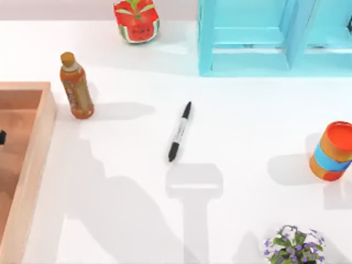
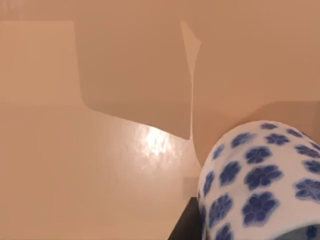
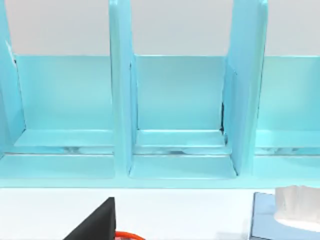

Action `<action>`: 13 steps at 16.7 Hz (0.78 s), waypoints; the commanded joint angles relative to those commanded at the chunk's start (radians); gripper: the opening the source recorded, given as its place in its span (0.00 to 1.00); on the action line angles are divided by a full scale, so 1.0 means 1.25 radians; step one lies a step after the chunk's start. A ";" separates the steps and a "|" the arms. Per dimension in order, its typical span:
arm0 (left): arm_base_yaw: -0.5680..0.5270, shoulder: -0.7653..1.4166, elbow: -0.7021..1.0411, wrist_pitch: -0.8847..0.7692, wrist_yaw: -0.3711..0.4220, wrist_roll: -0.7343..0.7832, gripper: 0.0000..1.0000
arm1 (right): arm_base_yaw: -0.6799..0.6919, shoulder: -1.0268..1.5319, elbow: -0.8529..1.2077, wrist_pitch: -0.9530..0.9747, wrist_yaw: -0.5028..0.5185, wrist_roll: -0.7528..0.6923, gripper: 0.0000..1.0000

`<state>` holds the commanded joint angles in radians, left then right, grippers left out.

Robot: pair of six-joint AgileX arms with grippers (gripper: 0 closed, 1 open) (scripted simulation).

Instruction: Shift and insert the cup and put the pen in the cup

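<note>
The cup [image 2: 260, 180], white with blue flowers, sits close in the left wrist view over the brown inside of a wooden box [image 2: 100, 150]. A dark part of my left gripper [image 2: 189, 226] shows right beside the cup; whether it grips the cup I cannot tell. In the top view a black bit of that gripper [image 1: 1, 136] peeks in at the left edge, inside the box [image 1: 38, 143]. The pen [image 1: 180, 131], black with a pale middle, lies flat at the table's centre. My right gripper [image 3: 95, 222] shows as a dark part facing the blue shelf.
A brown bottle [image 1: 76, 86] stands just right of the box. A blue shelf unit [image 1: 264, 38] fills the back right, with a watermelon toy [image 1: 137, 20] to its left. An orange cylinder with a blue band [image 1: 331, 151] stands at the right edge, and a flowering plant [image 1: 293, 246] is at front right.
</note>
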<state>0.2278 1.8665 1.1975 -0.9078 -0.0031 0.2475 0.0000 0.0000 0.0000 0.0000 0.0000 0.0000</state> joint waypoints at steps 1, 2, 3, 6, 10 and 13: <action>0.000 0.000 0.000 0.000 0.000 0.000 0.00 | 0.000 0.000 0.000 0.000 0.000 0.000 1.00; 0.000 0.000 0.000 0.000 0.000 0.000 0.00 | 0.000 0.000 0.000 0.000 0.000 0.000 1.00; 0.000 0.000 0.000 0.000 0.000 0.000 0.00 | 0.000 0.000 0.000 0.000 0.000 0.000 1.00; -0.002 -0.002 0.002 -0.001 0.000 -0.001 0.00 | 0.000 0.000 0.000 0.000 0.000 0.000 1.00; -0.012 -0.010 0.085 -0.018 -0.005 -0.067 0.00 | 0.000 0.000 0.000 0.000 0.000 0.000 1.00; -0.052 -0.014 0.185 -0.093 -0.008 -0.152 0.00 | 0.000 0.000 0.000 0.000 0.000 0.000 1.00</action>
<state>0.1632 1.8494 1.4285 -1.0237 -0.0133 0.0569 0.0000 0.0000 0.0000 0.0000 0.0000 0.0000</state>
